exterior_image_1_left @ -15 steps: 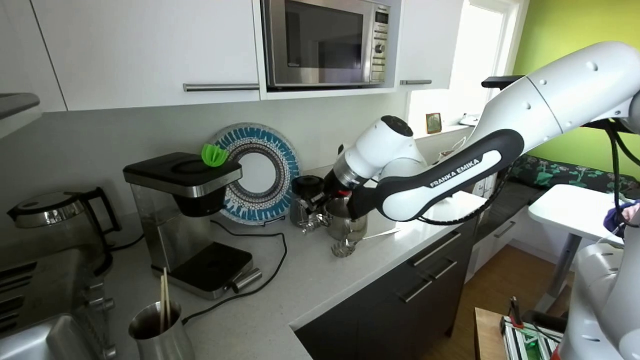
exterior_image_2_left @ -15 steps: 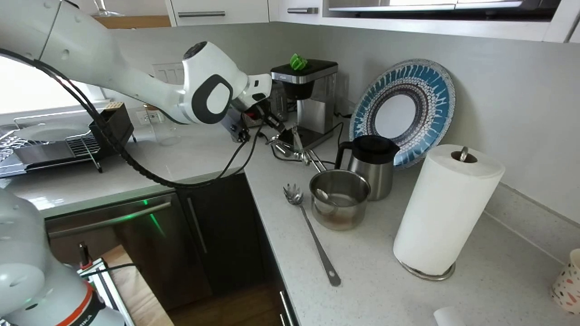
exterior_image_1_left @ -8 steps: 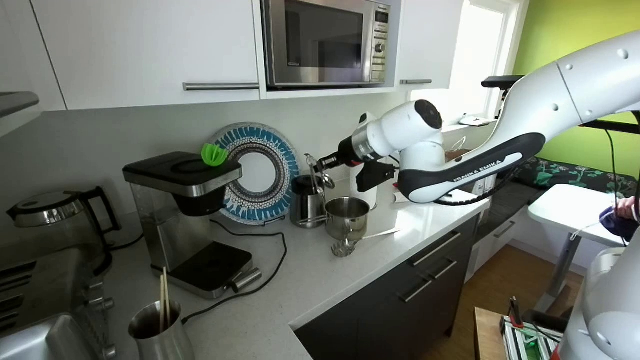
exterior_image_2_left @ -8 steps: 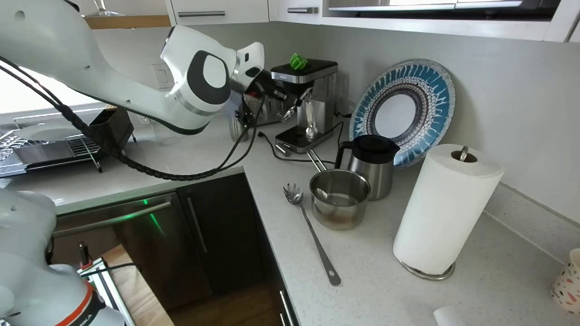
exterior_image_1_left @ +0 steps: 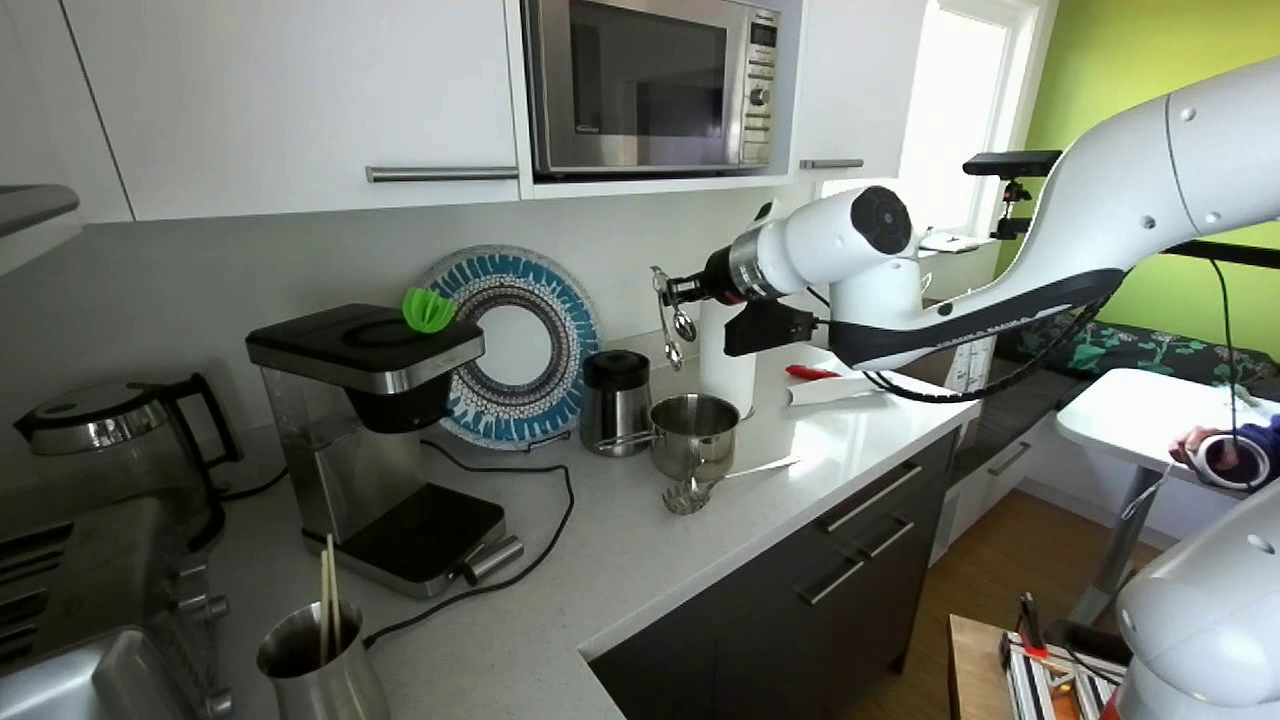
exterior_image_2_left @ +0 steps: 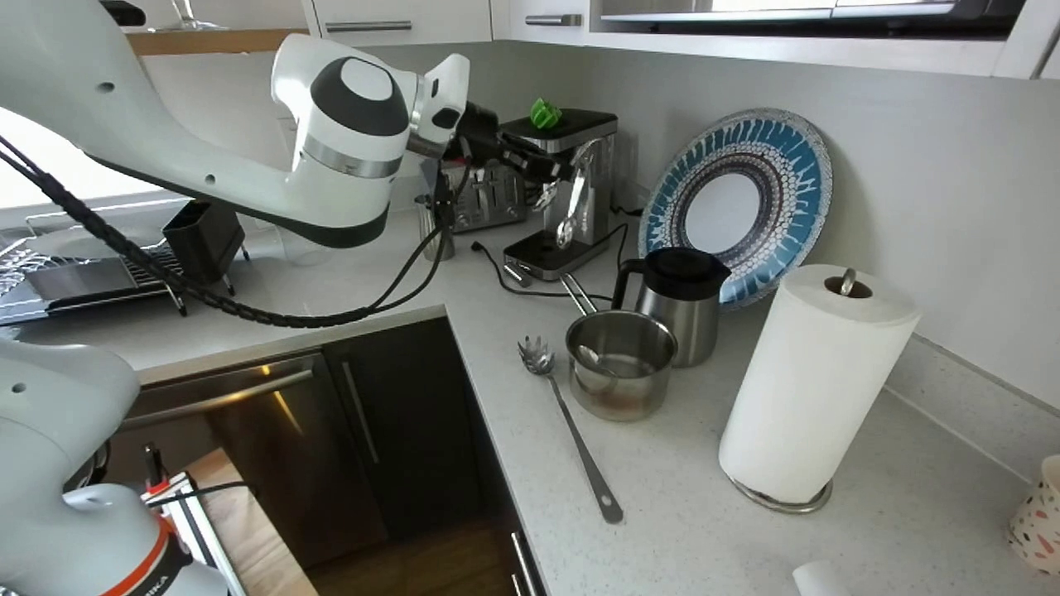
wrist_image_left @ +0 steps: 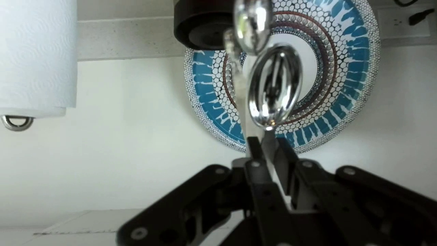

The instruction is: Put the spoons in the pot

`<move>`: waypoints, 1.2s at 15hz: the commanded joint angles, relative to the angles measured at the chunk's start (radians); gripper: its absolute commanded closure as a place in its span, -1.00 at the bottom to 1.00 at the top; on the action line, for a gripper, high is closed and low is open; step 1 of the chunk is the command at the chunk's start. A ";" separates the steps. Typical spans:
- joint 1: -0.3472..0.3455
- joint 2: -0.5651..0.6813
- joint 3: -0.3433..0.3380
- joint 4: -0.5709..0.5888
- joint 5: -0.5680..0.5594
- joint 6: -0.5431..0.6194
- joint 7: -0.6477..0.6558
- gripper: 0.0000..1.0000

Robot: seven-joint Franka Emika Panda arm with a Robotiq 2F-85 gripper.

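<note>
My gripper [exterior_image_1_left: 670,290] is shut on a bunch of shiny metal spoons [exterior_image_1_left: 672,352] and holds them in the air, above and behind the pot. It also shows in an exterior view [exterior_image_2_left: 565,170], with the spoons [exterior_image_2_left: 571,211] hanging from its tips. In the wrist view the fingertips [wrist_image_left: 268,147] pinch a spoon neck, and the spoon bowls [wrist_image_left: 275,85] fan out ahead of them. The steel pot [exterior_image_1_left: 694,440] stands upright on the counter and also shows in an exterior view [exterior_image_2_left: 621,389]. A small shiny oval shows inside it; I cannot tell if it is a spoon or a reflection.
A pasta fork [exterior_image_2_left: 580,439] lies beside the pot. A steel carafe [exterior_image_2_left: 694,310] stands close behind it. A paper towel roll [exterior_image_2_left: 816,381], a blue patterned plate [exterior_image_2_left: 737,199] against the wall and a coffee maker [exterior_image_1_left: 370,440] stand around. Cupboards and a microwave [exterior_image_1_left: 650,80] are above.
My gripper has risen with the spoons from low by the pot and carafe. The spoons now hang higher, above the carafe's level. The pot and pasta fork have not moved.
</note>
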State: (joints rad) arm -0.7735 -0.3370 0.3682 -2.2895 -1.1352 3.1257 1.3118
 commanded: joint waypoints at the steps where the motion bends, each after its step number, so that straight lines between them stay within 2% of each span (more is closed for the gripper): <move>1: -0.021 0.010 0.021 -0.001 -0.008 -0.010 0.036 0.93; 2: -0.030 0.020 0.030 -0.002 -0.011 -0.012 0.045 0.70; 4: -0.028 0.023 0.028 0.001 -0.011 -0.012 0.042 0.70; 5: -0.028 0.022 0.028 0.002 -0.011 -0.012 0.042 0.93; 12: -0.081 0.051 0.039 -0.005 -0.015 -0.139 0.102 0.93; 18: -0.099 0.167 0.053 0.026 -0.050 -0.153 0.161 0.93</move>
State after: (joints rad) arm -0.8505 -0.2238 0.4018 -2.2912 -1.1467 2.9816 1.4127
